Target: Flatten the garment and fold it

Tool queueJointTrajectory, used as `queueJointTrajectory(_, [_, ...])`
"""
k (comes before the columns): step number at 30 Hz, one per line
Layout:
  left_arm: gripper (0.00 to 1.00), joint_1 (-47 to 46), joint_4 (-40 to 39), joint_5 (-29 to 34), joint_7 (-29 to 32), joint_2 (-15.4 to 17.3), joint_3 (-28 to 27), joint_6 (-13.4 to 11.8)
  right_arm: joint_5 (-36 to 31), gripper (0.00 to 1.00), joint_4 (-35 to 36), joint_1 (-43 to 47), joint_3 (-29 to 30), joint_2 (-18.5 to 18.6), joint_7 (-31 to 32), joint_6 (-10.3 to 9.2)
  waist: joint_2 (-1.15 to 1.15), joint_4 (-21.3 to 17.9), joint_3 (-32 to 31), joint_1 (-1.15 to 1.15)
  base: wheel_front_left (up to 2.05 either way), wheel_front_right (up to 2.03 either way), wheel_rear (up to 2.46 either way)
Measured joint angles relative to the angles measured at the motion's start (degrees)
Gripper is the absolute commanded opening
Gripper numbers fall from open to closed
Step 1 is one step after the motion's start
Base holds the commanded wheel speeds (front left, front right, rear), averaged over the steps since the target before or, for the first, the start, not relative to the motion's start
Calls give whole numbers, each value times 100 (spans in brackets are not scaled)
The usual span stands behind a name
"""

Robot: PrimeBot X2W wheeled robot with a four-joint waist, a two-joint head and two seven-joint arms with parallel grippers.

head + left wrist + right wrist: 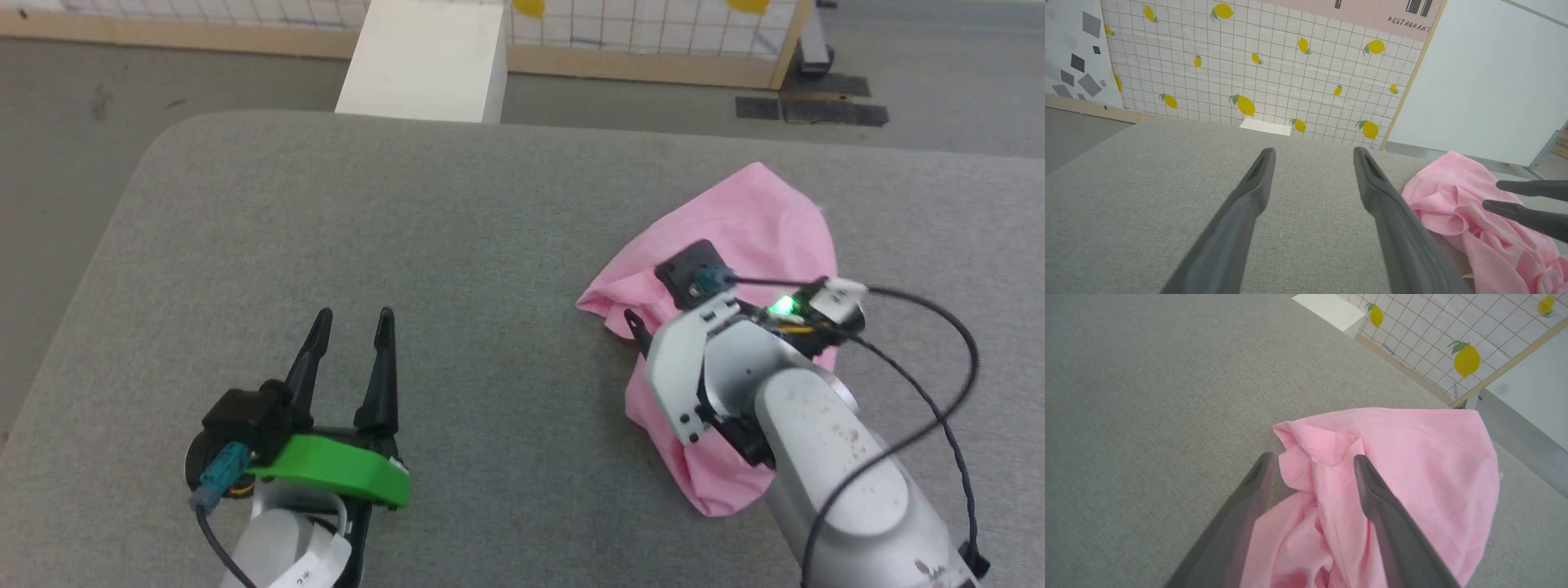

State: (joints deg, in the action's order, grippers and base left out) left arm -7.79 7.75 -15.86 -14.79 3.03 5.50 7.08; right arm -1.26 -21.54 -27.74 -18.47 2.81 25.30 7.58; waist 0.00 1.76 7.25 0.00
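Staged robot test lab: lemon-print backdrop panel (1249, 81), grey padded table (449, 229), bare floor (82, 106).

Both arms forward: dark two-fingered left gripper (355, 317), fingers parted; dark two-fingered right gripper (1313, 459), fingers parted, wrist pitched downward

"RESTAURANT" on pink panel (1363, 14)

So the garment (759, 237) sits bunched up on the right half of the table (408, 245), near the right edge. The right pincer (1313, 458) is over its left edge, open above the cloth with nothing between the two fingers. The left pincer (355, 314) is over bare table off to the left, well apart from the garment. Behind the table's far edge there's a block (424, 61) on the floor, with a partition panel (653, 33) behind it.
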Motion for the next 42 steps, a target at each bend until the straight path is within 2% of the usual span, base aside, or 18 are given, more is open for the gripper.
queueJointTrajectory(5, [100, -221, -24, -92, 0, -3, 174, 0, -36, 100, -792, -634, -267, 0, 586, 0, 0, 212, 238, 0, 0, 0, 0])
queueJointTrajectory(13, [100, -351, -41, -182, 0, -5, 352, -8, -175, 100, -1912, -1174, -296, 14, 1394, 0, 0, 618, 554, 0, 0, 0, 0])
queueJointTrajectory(14, [100, -351, -40, -183, 0, -5, 358, -8, -156, 54, -1973, -1219, -291, 9, 1482, 0, 0, 654, 577, 0, 0, 0, 0])
queueJointTrajectory(15, [100, -350, -38, -183, 0, -5, 360, -9, -113, 42, -2029, -1289, -298, 8, 1586, 0, 0, 696, 603, 0, 0, 0, 0])
queueJointTrajectory(16, [100, -350, -35, -183, 0, -5, 361, -9, -64, 0, -2060, -1349, -323, 9, 1641, 0, 0, 733, 623, 0, 0, 0, 0])
queueJointTrajectory(18, [100, -348, -24, -183, 0, -5, 356, -13, 86, 0, -2070, -1379, -301, 9, 1593, -1, 0, 787, 641, 0, 0, 0, 0])
queueJointTrajectory(22, [100, -321, 23, -182, 0, -5, 319, -32, 457, 0, -1923, -1319, -76, 11, 1000, 0, 0, 801, 567, 0, 0, 0, 0])
queueJointTrajectory(28, [100, -108, 79, -127, 0, -4, 224, -32, 1110, 0, -1149, -862, 606, 4, -86, 0, 0, 697, 279, 0, 0, 0, 0])
queueJointTrajectory(32, [100, 18, 99, -74, 0, -4, 177, -32, 1445, 0, -504, -305, 1352, 0, -601, 0, 0, 548, 49, 0, 0, 0, 0])
queueJointTrajectory(33, [100, 78, 101, -48, 0, -5, 152, -30, 1392, 0, -122, 251, 2011, 4, -701, 0, 0, 419, -96, 0, 0, 0, 0])
queueJointTrajectory(39, [100, 143, 102, -32, 0, -5, 149, -22, 962, 0, 388, 1439, 3284, 1, -605, 0, 0, 174, -311, 0, 0, 0, 0])
queueJointTrajectory(40, [100, 144, 103, -33, 0, -5, 147, -21, 872, 35, 426, 1623, 3512, 4, -591, -1, 0, 142, -338, 0, 0, 0, 0])
queueJointTrajectory(41, [100, 146, 103, -33, 0, -5, 145, -13, 815, 100, 447, 1790, 3733, 7, -579, 0, 0, 111, -361, 0, 0, 0, 0])
queueJointTrajectory(42, [100, 148, 102, -33, 0, -5, 146, -13, 821, 100, 452, 1926, 3927, 9, -579, -1, 0, 84, -379, 0, 0, 0, 0])
